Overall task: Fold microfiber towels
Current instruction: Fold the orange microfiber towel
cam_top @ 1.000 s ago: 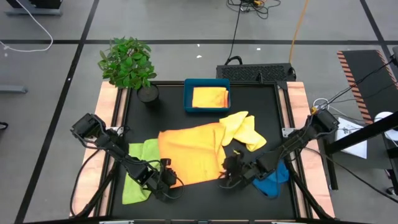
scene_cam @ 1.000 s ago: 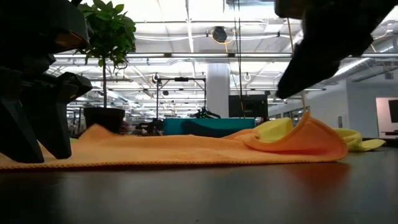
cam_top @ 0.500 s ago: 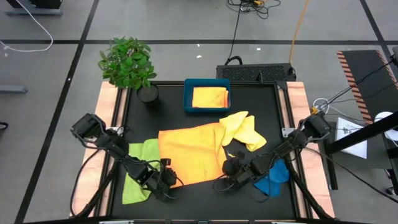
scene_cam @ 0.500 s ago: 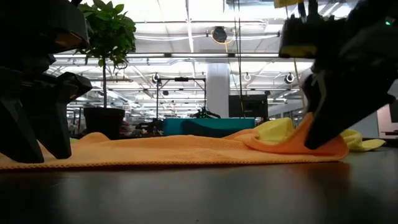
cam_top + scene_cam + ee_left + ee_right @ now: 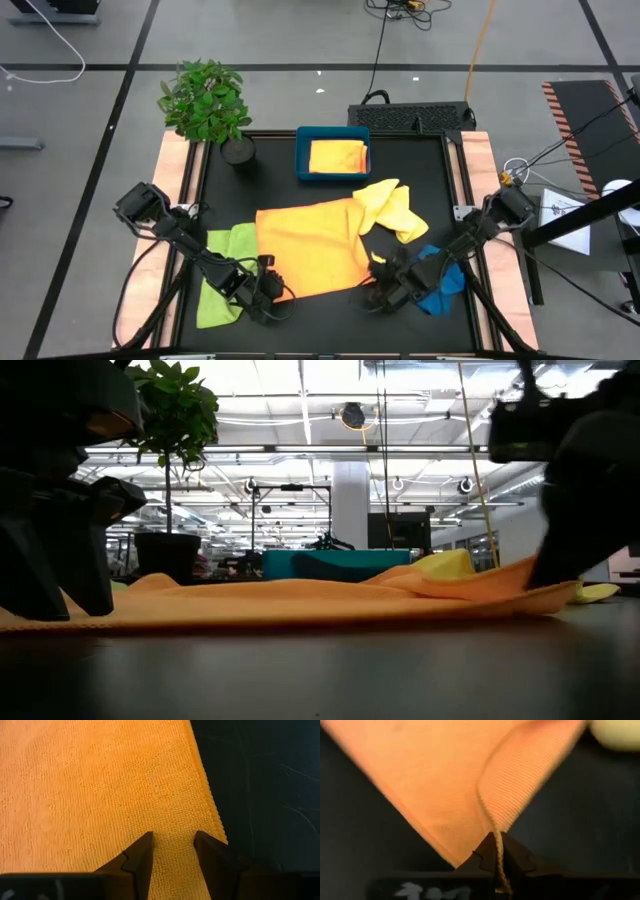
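Observation:
The orange towel (image 5: 310, 250) lies spread in the middle of the black table. My left gripper (image 5: 276, 292) stands open on its near left corner, fingers pointing steeply down. At the towel's near right corner my right gripper (image 5: 378, 290) is shut on the cloth. A lime green towel (image 5: 224, 286) lies flat at the near left, partly under the orange one. A pale yellow towel (image 5: 390, 210) lies crumpled at the orange towel's far right. A blue towel (image 5: 440, 285) lies under the right arm. A golden yellow towel (image 5: 337, 156) lies folded in the teal tray (image 5: 303, 158). My left gripper has both fingertips (image 5: 142, 857) on the orange towel just inside its near left corner (image 5: 212, 827), coming slanting from above. Flat cloth shows in the gap between them, and the towel stays on the table. My right gripper pinches the orange towel's hemmed edge (image 5: 495, 842) at the near right corner, which is turned over there. The fingers slant down from the table's right. The corner (image 5: 540, 592) sits just above the table and the rest lies flat.
A potted plant (image 5: 205, 105) stands at the far left corner of the table. The teal tray sits at the far edge, in the middle. Wooden rails (image 5: 176, 180) run along the table's left and right sides. Bare black surface shows along the near edge.
My right gripper has come down toward the table's right and near edge, has rolled, and has shut on the orange towel's near right corner. The raised, curled fold at that corner has been drawn out lower and flatter toward the right. The rest of the towel has stayed put.

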